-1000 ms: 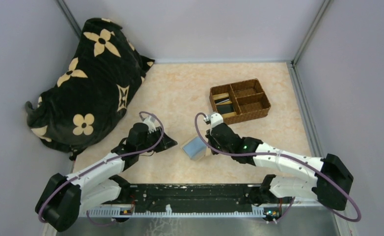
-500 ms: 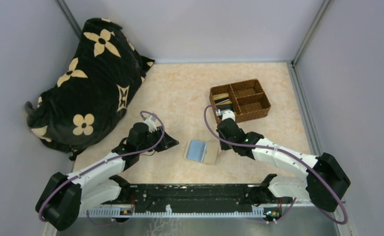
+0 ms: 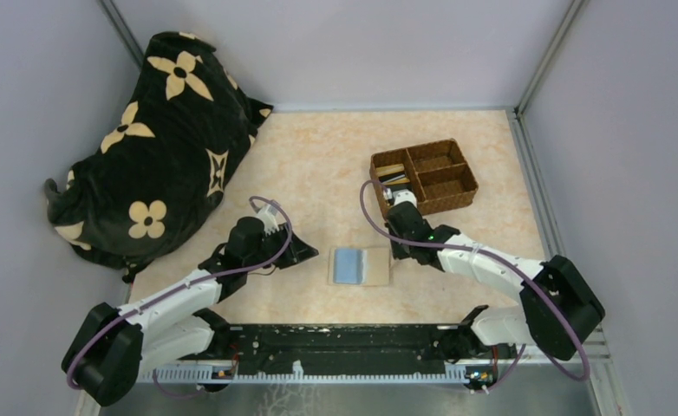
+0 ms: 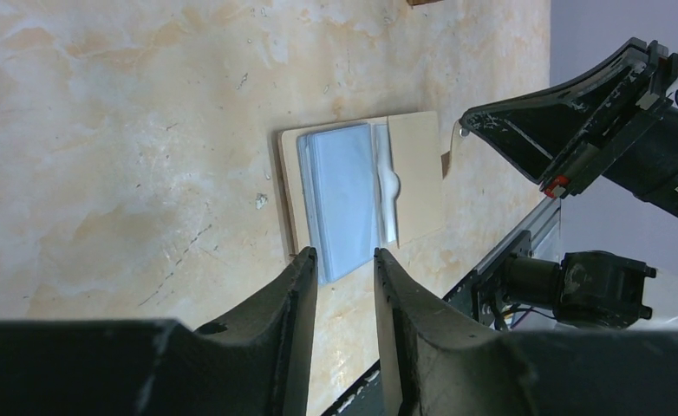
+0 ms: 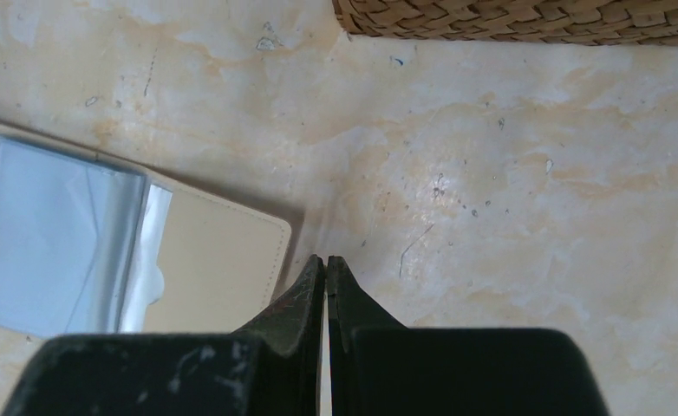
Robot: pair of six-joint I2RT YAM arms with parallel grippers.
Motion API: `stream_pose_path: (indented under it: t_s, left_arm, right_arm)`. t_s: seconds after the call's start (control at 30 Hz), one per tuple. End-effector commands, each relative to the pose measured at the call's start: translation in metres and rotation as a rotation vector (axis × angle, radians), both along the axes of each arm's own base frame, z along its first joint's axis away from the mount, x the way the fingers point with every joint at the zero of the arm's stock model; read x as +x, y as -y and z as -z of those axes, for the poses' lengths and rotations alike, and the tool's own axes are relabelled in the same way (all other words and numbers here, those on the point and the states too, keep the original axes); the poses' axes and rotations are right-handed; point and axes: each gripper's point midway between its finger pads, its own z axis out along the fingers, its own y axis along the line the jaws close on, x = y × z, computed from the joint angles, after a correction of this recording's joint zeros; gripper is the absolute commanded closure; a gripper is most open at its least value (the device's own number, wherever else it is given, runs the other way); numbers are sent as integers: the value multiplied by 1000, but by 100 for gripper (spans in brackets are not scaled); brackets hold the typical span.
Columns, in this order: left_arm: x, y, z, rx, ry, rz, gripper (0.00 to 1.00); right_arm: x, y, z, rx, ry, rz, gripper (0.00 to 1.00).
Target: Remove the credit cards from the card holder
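Note:
The card holder [image 3: 359, 265] lies open and flat on the table, with its pale blue-grey inner face up beside a cream flap. It also shows in the left wrist view [image 4: 361, 195] and the right wrist view [image 5: 127, 251]. No card shows in it. Credit cards [image 3: 394, 178], tan and dark-striped, lie in the left compartment of the brown woven tray [image 3: 444, 204]. My left gripper [image 3: 308, 256] [image 4: 344, 256] is open and empty, just left of the holder. My right gripper [image 3: 396, 250] [image 5: 326, 258] is shut on a thin strap, at the holder's right edge.
A big black cushion with cream flower marks [image 3: 153, 130] fills the back left corner. The tray's woven wall [image 5: 526, 17] stands just beyond my right gripper. Grey walls close in the table on three sides. The arm rail [image 3: 335, 342] runs along the near edge.
The holder was tilted up at my right gripper and now lies flat and open. My right gripper has drawn back to the right of it. The left arm has barely moved.

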Motion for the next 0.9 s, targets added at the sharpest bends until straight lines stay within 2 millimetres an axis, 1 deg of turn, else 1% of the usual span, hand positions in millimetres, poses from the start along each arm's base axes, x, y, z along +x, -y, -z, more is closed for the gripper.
stream_pose_path:
  t_s: [0.0,0.07,0.1,0.13,0.17,0.2,0.27,0.4,0.5,0.53,0.67,0.77,0.83,0.87]
  left_arm:
    - [4,3,-8,-16,28,-3,62]
    - [3,5,-6,-16,21,3,60]
    - [3,6,-5,-22,17,9,60]
    - [2,8,-4,-26,13,13,59]
    - [2,10,-3,-30,13,16,59]
    - [2,12,-3,-33,11,20,59]
    - [2,16,0,-28,3,28,59]
    - [2,26,3,-8,4,42,60]
    - [3,34,4,-7,5,57,61]
    - [3,36,6,-7,3,60,61]
    - [5,42,9,-11,2,70,62]
    - [7,43,13,-3,1,71,62]
    - [9,44,16,5,0,75,62]
    - [9,45,17,7,-2,78,63]
  right_arm:
    - [24,-18,-18,43,64,-30,100]
    - [24,-19,-18,46,63,-40,100]
    - [23,-20,-19,50,63,-42,94]
    - [22,-20,-20,56,66,-45,81]
    - [22,-21,-23,67,74,-46,70]
    - [22,-20,-27,75,84,-43,62]
    - [22,-17,-34,83,106,-35,52]
    - [20,-12,-48,80,129,-27,50]
    - [18,-10,-57,92,144,-25,52]
    - [17,-9,-59,92,142,-26,55]
    - [12,-16,-70,108,152,-37,76]
    - [5,-31,-80,106,172,-66,87]
    - [-1,-45,-82,121,167,-92,99]
    - [-4,-53,-82,134,159,-107,100]
